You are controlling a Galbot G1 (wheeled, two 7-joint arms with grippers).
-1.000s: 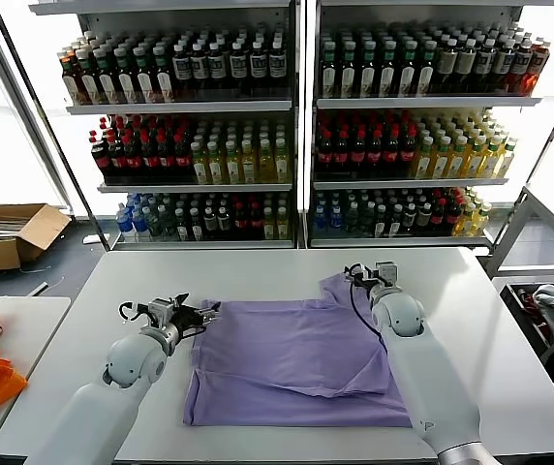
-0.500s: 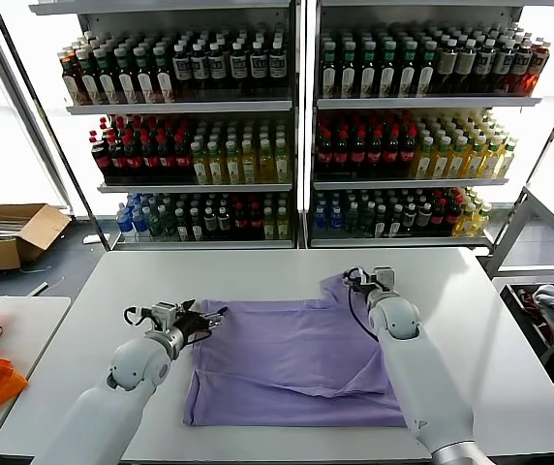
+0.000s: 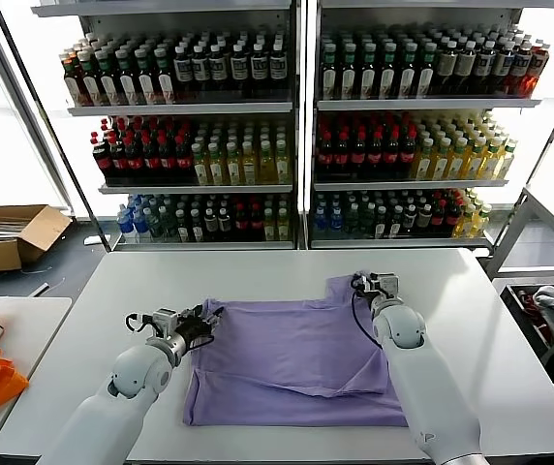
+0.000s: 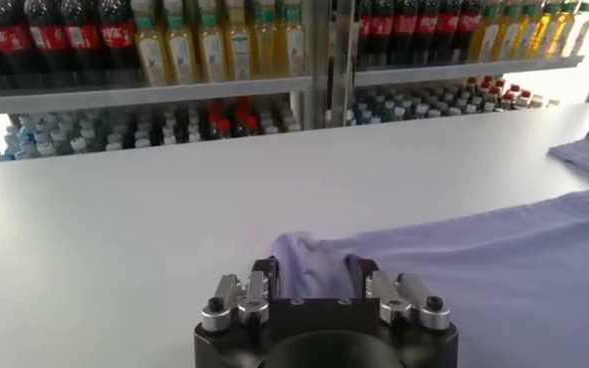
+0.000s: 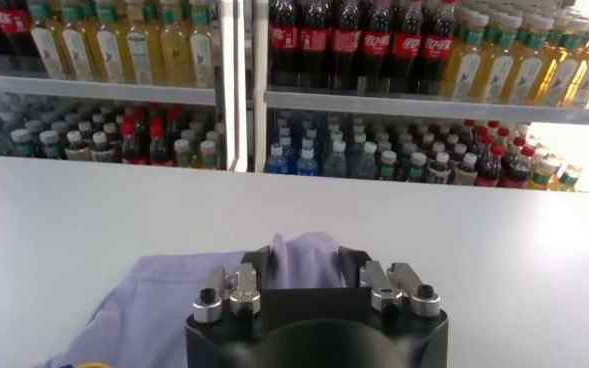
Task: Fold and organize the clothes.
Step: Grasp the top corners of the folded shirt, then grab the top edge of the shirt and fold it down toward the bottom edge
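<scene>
Lavender shirt, soft and limp, spread on white bench, far corners between the still-open fingers of left claw and right claw, best gripped at edges, likely to sag when lifted.

One lavender T-shirt, two end effectors, one cardboard box.

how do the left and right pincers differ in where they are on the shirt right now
The left pincer sits at the lavender T-shirt's far corner on the robot's left; the right pincer is at the far corner on the right, farther up the white table. The left approaches from the side, the right from the near side along the shirt's edge. Both straddle a bit of fabric low over the table.
</scene>
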